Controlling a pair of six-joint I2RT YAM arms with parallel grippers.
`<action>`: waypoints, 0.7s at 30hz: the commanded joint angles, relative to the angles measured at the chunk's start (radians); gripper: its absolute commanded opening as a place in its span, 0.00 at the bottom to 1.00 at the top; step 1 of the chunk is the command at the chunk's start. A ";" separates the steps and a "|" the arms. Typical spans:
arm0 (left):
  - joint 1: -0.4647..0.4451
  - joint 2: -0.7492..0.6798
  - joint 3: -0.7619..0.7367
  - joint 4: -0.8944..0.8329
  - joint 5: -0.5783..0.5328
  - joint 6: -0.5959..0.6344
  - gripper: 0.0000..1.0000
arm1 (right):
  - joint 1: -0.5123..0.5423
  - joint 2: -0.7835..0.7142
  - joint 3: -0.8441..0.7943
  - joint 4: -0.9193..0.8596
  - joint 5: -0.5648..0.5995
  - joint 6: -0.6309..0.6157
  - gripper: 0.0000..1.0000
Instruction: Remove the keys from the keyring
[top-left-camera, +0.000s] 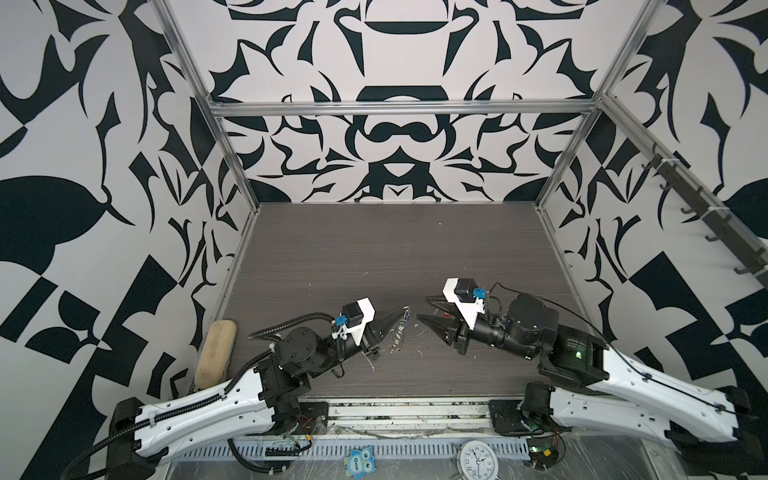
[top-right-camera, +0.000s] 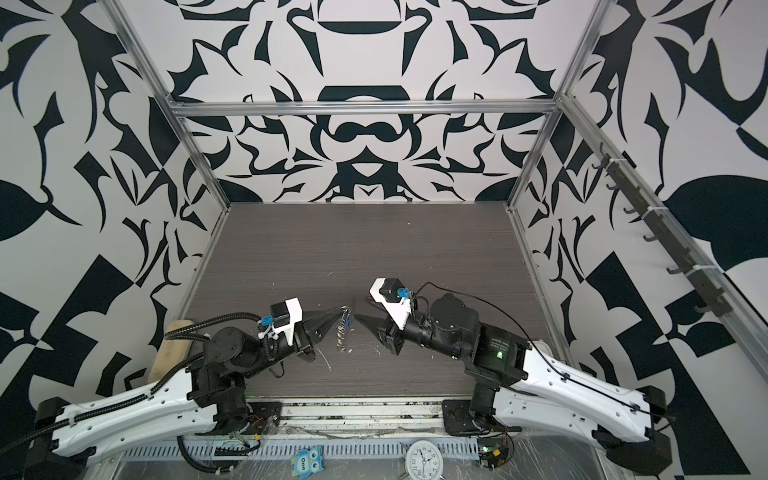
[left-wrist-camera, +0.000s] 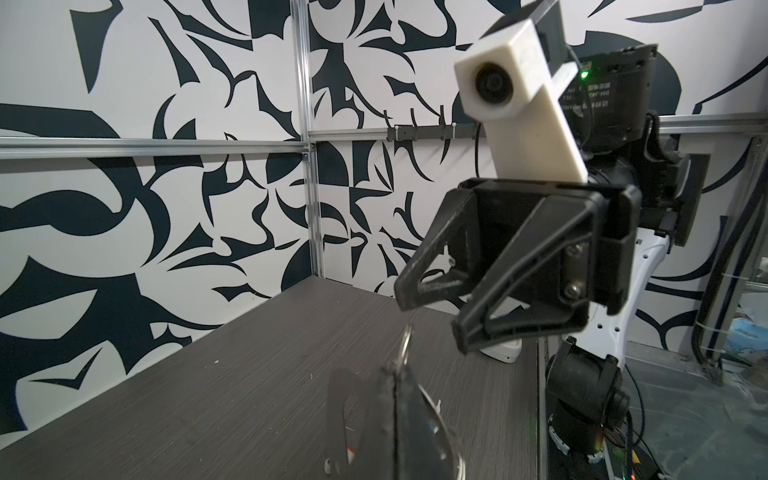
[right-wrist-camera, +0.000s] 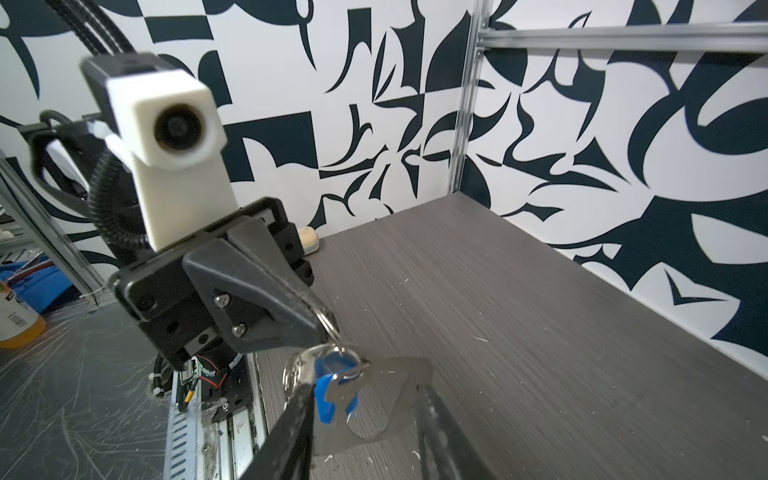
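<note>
Just beyond the front rail (top-left-camera: 415, 409) with its small clock (top-left-camera: 478, 460), left gripper (right-wrist-camera: 322, 322) is clamped on a small ring of the keyring (right-wrist-camera: 409, 370), silver plate and blue key tag (right-wrist-camera: 323, 399) hanging over the table (top-left-camera: 374, 249); right gripper (left-wrist-camera: 430, 320) faces it close by, jaws apart, holding nothing.

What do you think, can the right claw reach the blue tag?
Probably yes. The left gripper holds the keyring up, and the blue tag hangs just ahead of the open right gripper, with nothing between them.
</note>
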 joint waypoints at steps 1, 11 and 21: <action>-0.001 -0.016 0.007 0.014 0.021 -0.004 0.00 | 0.003 0.005 0.064 0.016 0.009 -0.027 0.40; -0.001 -0.024 0.012 0.002 0.034 -0.009 0.00 | 0.003 0.098 0.146 -0.026 -0.069 -0.064 0.35; -0.002 -0.041 0.009 0.005 0.051 -0.015 0.00 | 0.003 0.117 0.159 -0.077 -0.124 -0.064 0.35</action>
